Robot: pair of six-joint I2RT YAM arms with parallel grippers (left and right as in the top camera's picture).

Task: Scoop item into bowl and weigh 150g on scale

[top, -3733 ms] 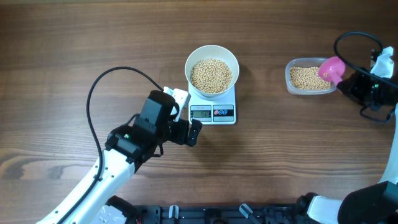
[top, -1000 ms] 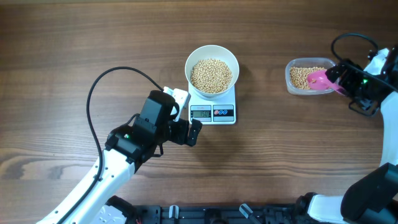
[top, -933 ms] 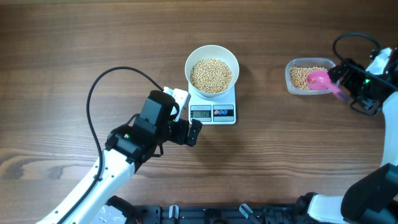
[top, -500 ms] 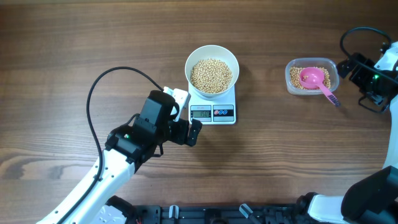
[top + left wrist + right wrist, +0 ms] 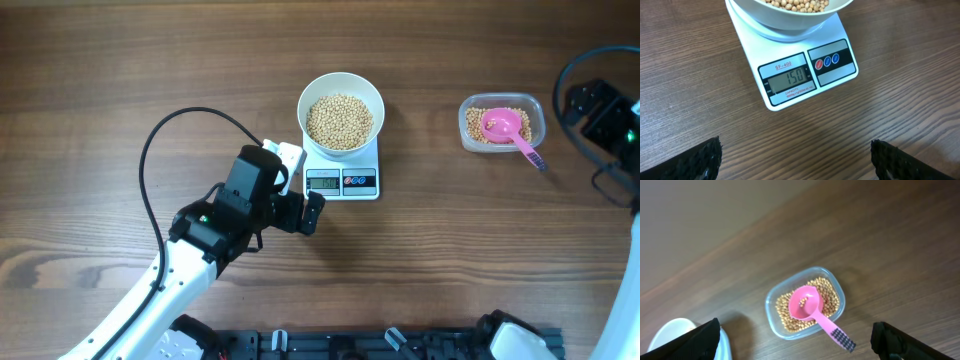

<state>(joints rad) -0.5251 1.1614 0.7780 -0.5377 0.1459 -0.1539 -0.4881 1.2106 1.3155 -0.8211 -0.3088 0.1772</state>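
Tan beans [image 5: 340, 120] fill white bowl [image 5: 341, 77] on scale [image 5: 790, 76]; display reads 150, so I judge target met. Pink scoop [image 5: 505, 126] lies in tub [image 5: 464, 112]. Left claw [image 5: 799, 159], right claw [image 5: 797, 340] both wide open, empty. I'd keep both clear of scale, no bumps.

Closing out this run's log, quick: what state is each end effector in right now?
Left end effector: open, holding nothing.
Right end effector: open, holding nothing; the pink scoop rests in the clear tub.
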